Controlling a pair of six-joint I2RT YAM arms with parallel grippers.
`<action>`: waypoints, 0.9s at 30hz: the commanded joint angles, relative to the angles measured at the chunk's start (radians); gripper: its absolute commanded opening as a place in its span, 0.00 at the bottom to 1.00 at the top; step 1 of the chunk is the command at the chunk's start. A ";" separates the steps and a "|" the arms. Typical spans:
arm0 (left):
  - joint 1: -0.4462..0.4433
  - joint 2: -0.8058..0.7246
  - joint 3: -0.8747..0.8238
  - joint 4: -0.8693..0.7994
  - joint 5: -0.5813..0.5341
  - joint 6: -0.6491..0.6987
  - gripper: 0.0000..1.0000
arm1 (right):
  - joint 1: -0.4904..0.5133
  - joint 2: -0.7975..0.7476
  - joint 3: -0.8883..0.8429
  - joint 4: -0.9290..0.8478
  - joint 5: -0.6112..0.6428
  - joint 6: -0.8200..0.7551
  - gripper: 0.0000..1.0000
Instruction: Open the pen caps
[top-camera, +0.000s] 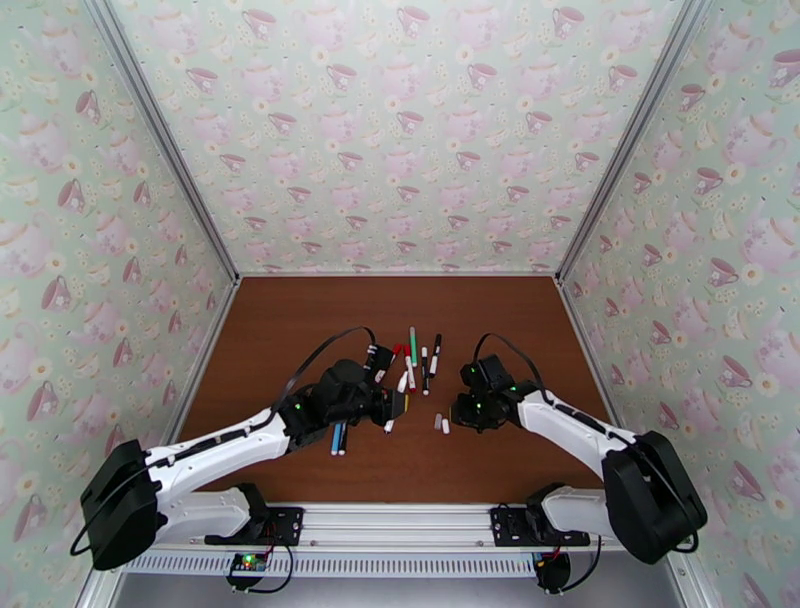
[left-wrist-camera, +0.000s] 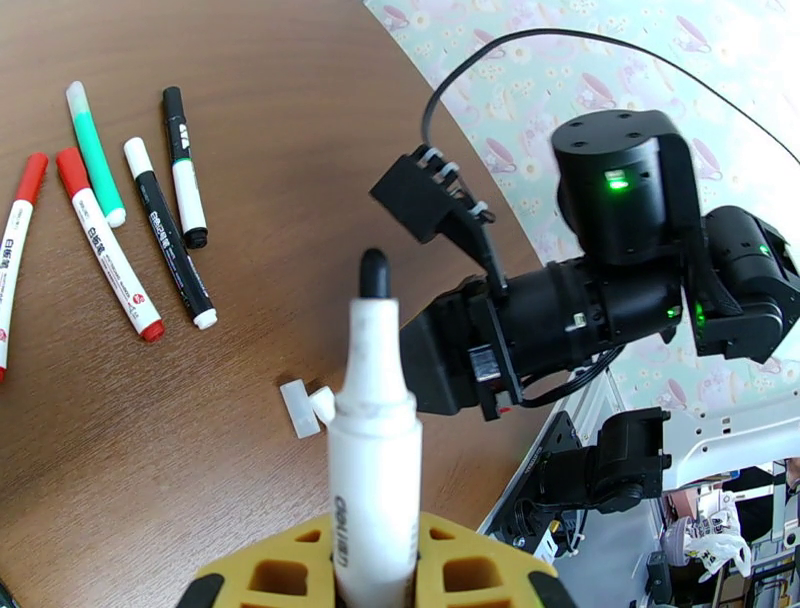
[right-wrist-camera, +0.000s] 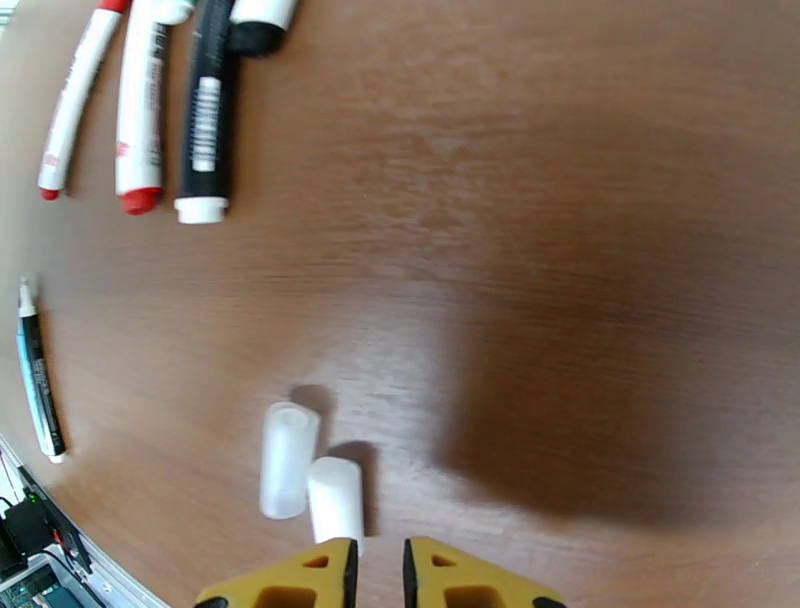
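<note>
Brown table (left-wrist-camera: 250, 100); left gripper (left-wrist-camera: 375, 568) tight around pen (left-wrist-camera: 372, 420)

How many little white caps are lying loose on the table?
2. A clear-white stubby plastic cap and a solid white cap lie side by side on the brown wooden table, just ahead of the right arm's yellow fingers. More may hide beneath the arms.

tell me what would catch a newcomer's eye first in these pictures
The left gripper clamps a white marker that points straight out from it, cap off and black tip bare. Just ahead of the open right gripper, two white caps lie side by side on the brown table. More markers lie in a row further back.
</note>
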 joint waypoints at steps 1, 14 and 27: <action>0.004 0.004 0.011 -0.017 0.020 -0.001 0.03 | 0.009 0.025 0.001 0.030 -0.019 -0.026 0.15; 0.005 0.034 0.042 -0.042 0.022 0.001 0.03 | 0.009 0.080 0.015 0.041 -0.015 -0.035 0.27; 0.004 0.044 0.039 -0.049 0.016 0.005 0.02 | 0.012 0.052 0.015 0.032 -0.039 -0.023 0.27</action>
